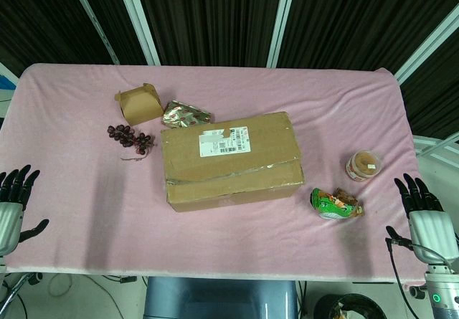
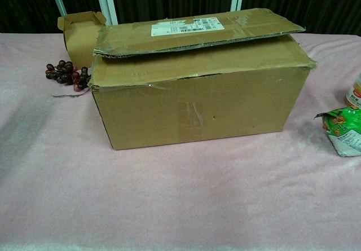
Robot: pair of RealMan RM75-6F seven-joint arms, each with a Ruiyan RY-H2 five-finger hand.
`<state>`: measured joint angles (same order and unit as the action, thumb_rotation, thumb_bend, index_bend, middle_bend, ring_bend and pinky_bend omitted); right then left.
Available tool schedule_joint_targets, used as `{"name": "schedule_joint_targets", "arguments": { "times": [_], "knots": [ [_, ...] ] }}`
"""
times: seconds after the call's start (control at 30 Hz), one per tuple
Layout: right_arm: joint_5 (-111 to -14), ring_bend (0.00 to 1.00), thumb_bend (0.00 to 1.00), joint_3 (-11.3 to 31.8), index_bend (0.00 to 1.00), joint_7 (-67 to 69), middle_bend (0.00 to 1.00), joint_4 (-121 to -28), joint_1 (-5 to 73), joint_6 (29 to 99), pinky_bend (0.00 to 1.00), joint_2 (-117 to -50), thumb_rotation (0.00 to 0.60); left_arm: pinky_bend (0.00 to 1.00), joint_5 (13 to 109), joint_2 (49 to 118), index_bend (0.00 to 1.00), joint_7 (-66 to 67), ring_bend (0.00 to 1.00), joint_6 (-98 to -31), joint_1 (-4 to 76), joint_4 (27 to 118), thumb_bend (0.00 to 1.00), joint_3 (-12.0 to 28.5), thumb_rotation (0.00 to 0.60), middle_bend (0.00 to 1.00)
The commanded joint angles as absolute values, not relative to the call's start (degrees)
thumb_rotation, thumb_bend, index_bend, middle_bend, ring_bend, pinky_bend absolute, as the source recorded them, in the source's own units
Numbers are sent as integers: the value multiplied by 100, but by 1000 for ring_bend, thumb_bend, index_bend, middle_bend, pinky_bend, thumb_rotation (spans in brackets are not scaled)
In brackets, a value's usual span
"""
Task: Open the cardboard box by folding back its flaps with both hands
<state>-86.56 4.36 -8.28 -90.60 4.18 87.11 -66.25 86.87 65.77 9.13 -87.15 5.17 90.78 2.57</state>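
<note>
The cardboard box (image 1: 231, 159) lies in the middle of the pink table, its top flaps folded down; a white label sits on the far flap. In the chest view the box (image 2: 197, 101) fills the centre, and its upper flap (image 2: 197, 30) lies slightly lifted over the lower one. My left hand (image 1: 14, 197) hovers at the table's near left edge, fingers spread, holding nothing. At the near right corner my right hand (image 1: 423, 208) is likewise spread and empty. Both hands are well apart from the box and do not show in the chest view.
A small open carton (image 1: 138, 102), a foil packet (image 1: 185, 114) and a bunch of dark grapes (image 1: 130, 137) lie left and behind the box. A round cup (image 1: 363, 165) and a green snack bag (image 1: 334, 203) lie to its right.
</note>
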Motion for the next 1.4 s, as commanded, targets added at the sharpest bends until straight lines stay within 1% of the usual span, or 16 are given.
{"name": "schedule_joint_targets", "arguments": {
  "times": [0.03,0.53,0.87,1.0,1.1,1.2,1.4],
  "knots": [
    [-8648,0,231,432,0,-821,0,-9074,419,8696,226,-6615,600,0,8674,6572,0,908,0,-8713,514,9081,110,261,600,0],
    [-8706,0,231,415,0,-729,0,-9079,434,8686,225,-6614,600,0,8646,6580,0,863,0,-8710,510,9120,110,274,600,0],
    [-8569,0,230,459,0,-632,0,-9071,498,8525,225,-6661,600,0,8659,6332,0,1272,0,-8619,786,9715,110,559,600,0],
    [-8497,0,231,477,0,-595,0,-9101,509,8472,225,-6659,600,0,8478,6121,0,1802,0,-8163,1202,10350,115,841,600,0],
    [-8469,0,231,492,0,-555,0,-9116,513,8460,225,-6648,600,0,8294,6093,0,2185,0,-7777,1542,10662,152,1032,600,0],
    [-8420,0,232,496,0,-522,0,-9136,521,8412,225,-6643,600,0,8133,6181,0,2564,0,-7456,1884,10854,174,1212,600,0],
    [-8345,0,232,505,0,-465,0,-9190,523,8359,225,-6617,600,0,7727,6545,0,3250,0,-6992,2484,11001,175,1489,600,0]
  ]
}}
